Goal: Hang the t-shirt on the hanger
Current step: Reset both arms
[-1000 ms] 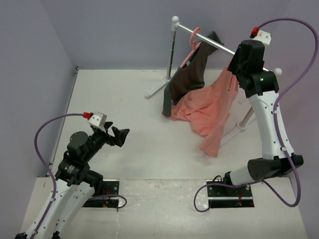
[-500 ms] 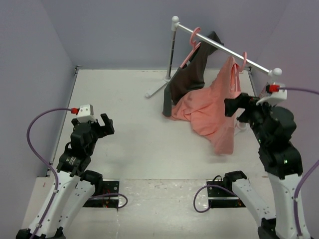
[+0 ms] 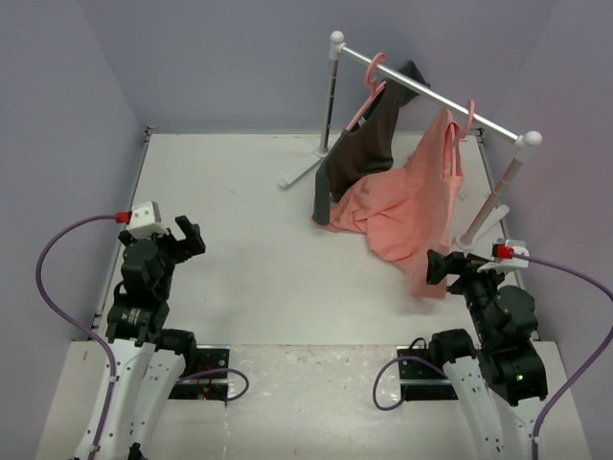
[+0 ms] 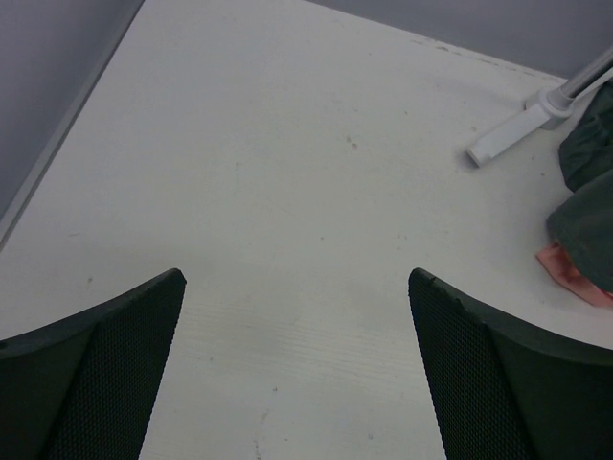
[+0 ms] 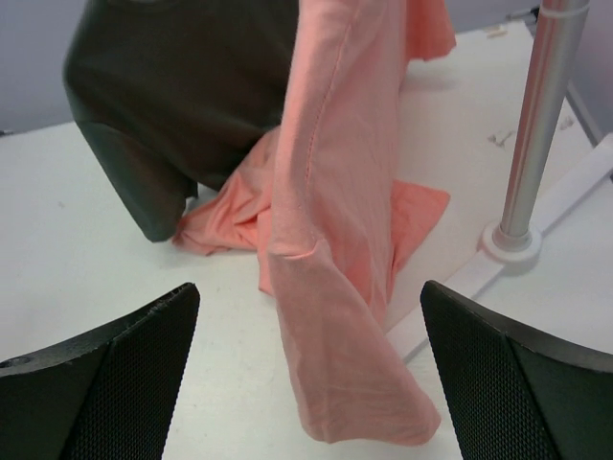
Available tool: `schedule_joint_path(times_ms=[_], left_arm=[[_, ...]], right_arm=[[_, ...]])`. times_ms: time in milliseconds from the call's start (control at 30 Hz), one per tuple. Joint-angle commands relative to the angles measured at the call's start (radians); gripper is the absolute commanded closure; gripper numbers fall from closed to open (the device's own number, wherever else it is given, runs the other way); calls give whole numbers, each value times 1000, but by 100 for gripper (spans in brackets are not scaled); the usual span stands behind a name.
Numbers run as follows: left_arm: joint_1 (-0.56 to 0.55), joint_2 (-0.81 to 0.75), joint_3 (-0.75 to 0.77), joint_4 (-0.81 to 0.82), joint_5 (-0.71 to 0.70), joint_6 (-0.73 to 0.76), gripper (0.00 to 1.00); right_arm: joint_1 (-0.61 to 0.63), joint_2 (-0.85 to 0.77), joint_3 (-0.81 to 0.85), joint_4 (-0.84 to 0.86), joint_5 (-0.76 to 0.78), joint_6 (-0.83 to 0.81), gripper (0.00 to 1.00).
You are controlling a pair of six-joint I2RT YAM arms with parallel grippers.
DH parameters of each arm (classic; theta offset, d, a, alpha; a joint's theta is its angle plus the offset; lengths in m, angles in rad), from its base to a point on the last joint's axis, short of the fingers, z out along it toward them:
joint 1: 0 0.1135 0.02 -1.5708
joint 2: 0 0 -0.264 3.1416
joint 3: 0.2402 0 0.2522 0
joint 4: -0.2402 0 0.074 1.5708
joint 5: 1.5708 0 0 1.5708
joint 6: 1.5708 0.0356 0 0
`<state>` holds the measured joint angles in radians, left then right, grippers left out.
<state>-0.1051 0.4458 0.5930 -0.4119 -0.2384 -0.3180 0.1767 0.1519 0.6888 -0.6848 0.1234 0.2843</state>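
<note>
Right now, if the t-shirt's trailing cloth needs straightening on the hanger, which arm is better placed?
Right. The right gripper, open, faces the t-shirt and its hanging fold close by. The left gripper, also open, sits far across the table over bare surface.

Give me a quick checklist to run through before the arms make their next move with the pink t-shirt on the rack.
1. Hanger hook over the rail: ok.
2. T-shirt seated on both hanger shoulders: cannot tell, the cloth hides them.
3. T-shirt clear of the table: not ok, its lower part lies bunched there.
4. T-shirt apart from the dark grey garment: not ok, they overlap.
5. Left gripper open and empty: ok.
6. Right gripper open and empty: ok, the shirt hangs just ahead.
</note>
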Motion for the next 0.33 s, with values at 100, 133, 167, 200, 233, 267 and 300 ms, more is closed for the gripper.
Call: schedule_joint_path(times_ms=[100,133,167,200,233,267,300], left_arm=[[-20,-15,2,38,74,28,0],[-24,-18,1,37,71,28,0],[-27,-21,2,36,67,27,0],[-31,-23,1,35,64,25,0],[-36,-25,0,35,63,24,0],[-40,-27,-1,35,62,23,0],[-43,-28,-2,35,62,23,0]], right_arm=[[13,2,-5,71,11,-21,1],[16,10,-4,72,12,-19,1],[18,19,-2,71,16,-17,1],[18,25,-2,69,29,-13,1],[18,30,-1,69,36,-9,1],[18,34,0,69,39,-7,1],[19,36,1,68,37,-8,1]])
